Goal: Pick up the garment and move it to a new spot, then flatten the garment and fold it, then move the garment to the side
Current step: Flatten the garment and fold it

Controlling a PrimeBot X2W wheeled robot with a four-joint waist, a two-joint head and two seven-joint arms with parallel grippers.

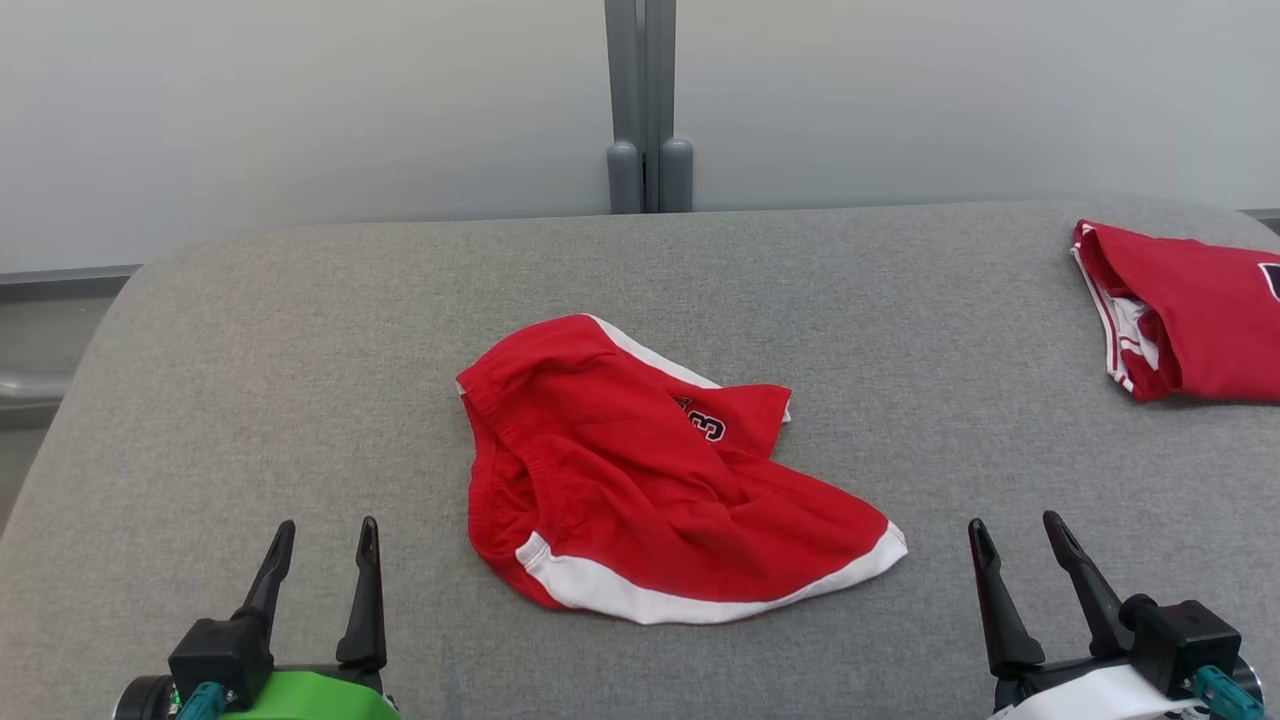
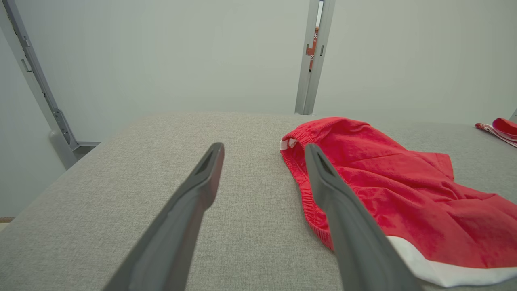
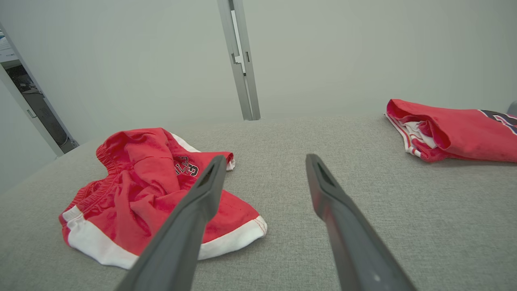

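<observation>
Risk: shorts (image 1: pixel 640 480) lie crumpled at centre frame on the grey counter (image 1: pixel 300 330) with layers overlapping, so pinching a single layer could lift them bunched or let them slip. A sloppy carry could drop them onto the folded red garment (image 1: pixel 1190 320) at upper right. My left jaws at lower left and right jaws at lower right are both spread, holding nothing, clear of the cloth. Black-and-white print (image 1: pixel 705 425) mid-shorts: a "3" reads, and a fold hides the letters above it.
</observation>
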